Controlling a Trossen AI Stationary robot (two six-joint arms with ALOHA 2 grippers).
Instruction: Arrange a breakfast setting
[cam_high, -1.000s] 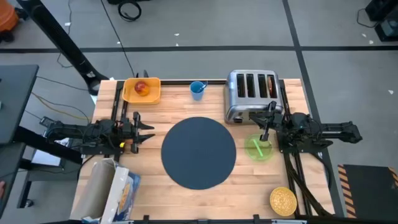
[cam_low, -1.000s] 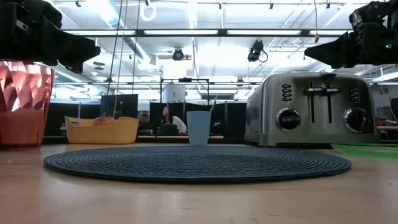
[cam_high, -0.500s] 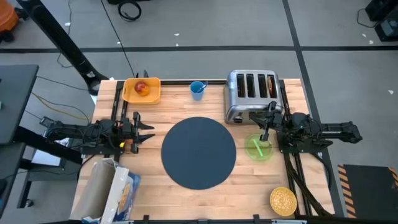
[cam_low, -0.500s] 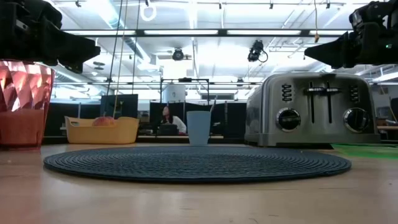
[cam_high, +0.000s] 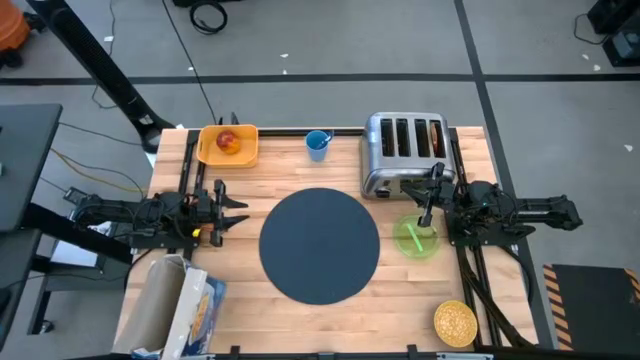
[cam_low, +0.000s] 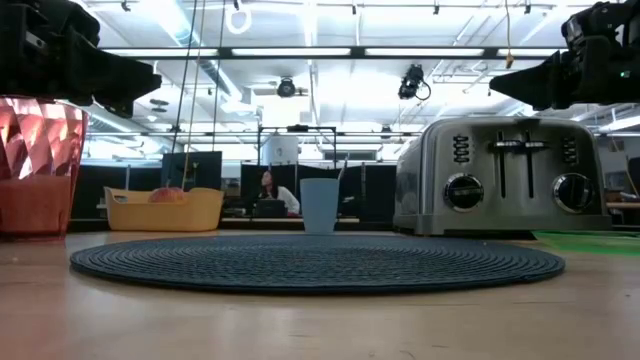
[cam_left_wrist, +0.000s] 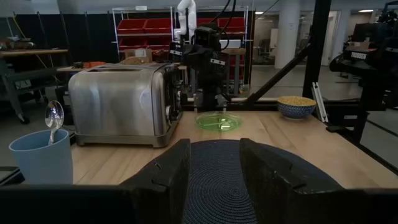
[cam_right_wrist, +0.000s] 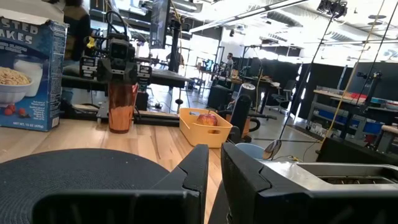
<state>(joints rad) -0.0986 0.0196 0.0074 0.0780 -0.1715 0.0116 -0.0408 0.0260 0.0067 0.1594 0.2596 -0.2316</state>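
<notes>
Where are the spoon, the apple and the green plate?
spoon (cam_left_wrist: 53, 116), left wrist view, on its bowl above the blue cup's rim.
apple (cam_high: 228, 142), high view, on its top, in the tray.
green plate (cam_high: 412, 243), high view, on bare surface beside the toaster.

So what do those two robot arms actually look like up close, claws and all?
Both are dark, nearly black, built of chunky jointed segments. The left arm carries a small orange-yellow mark near its claw. The right arm has black cables trailing from its base, and its claw is slim. Each claw has two flat, blocky black fingers, plain and unmarked.
</notes>
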